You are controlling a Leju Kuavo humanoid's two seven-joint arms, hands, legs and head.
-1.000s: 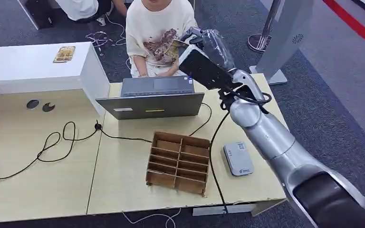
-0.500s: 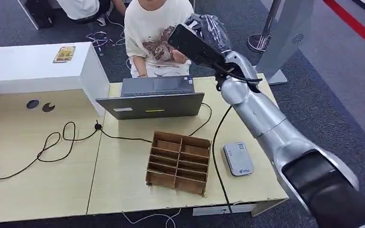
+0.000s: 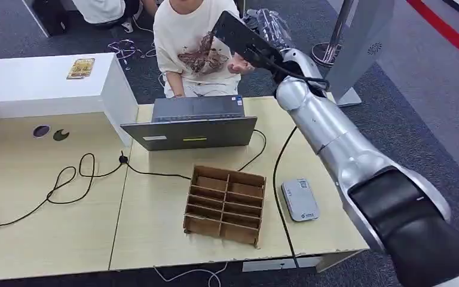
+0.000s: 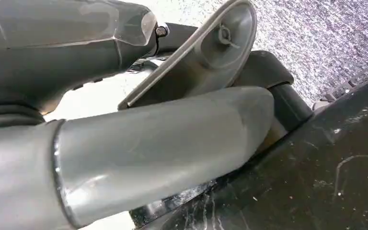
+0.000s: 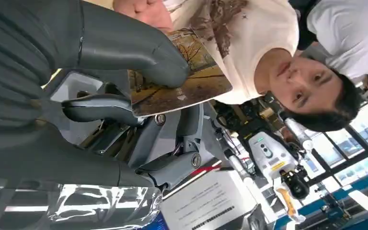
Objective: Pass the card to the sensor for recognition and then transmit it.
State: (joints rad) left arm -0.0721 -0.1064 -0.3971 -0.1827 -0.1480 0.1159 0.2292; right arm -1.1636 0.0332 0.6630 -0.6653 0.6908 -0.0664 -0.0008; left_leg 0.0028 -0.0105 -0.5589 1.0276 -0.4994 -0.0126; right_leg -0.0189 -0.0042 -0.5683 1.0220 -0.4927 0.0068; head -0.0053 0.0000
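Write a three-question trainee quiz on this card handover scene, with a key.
1. True or false: the right hand holds the card between thumb and finger.
2. What lies on the table right of the wooden divider box?
A) laptop
B) grey sensor
C) cup
3. Fill in: behind the open laptop sits a ____ in a light shirt.

Key: 1 true. 2 B, the grey sensor lies flat beside the box. 3 person, with a hand raised near the card.

No legible text anywhere.
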